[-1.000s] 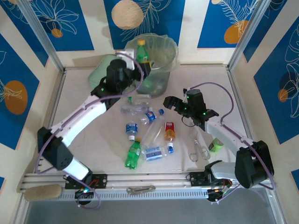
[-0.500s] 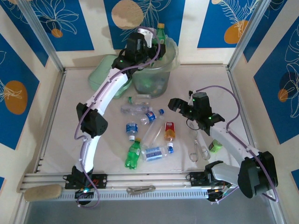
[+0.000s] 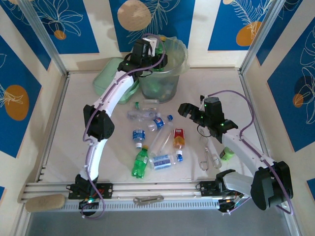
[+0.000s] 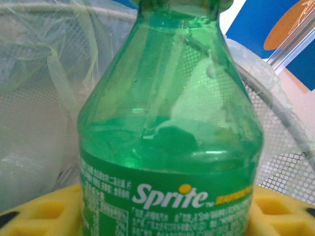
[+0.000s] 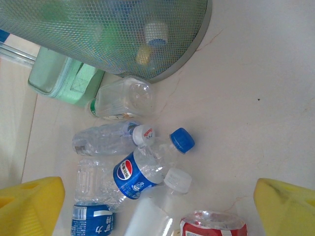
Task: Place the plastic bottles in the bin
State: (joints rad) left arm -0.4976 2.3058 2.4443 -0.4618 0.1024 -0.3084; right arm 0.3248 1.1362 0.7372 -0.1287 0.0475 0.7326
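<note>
The left pincer (image 3: 151, 49) is gripping a green Sprite plastic bottle (image 4: 167, 123) at the tall translucent pale-green bin (image 3: 170, 82), which is holding a few; the right pincer (image 3: 189, 109) is hanging open over several clear, green and orange bottles (image 3: 165, 160) lying on the pale surface (image 3: 98, 142)

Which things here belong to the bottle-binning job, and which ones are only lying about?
For the job: bin, Sprite bottle in the left tool, Pepsi bottle, green bottle, orange bottle, clear bottles.
Lying about: metal tongs, stubby lime-green item, pale-green zipped case.
</note>
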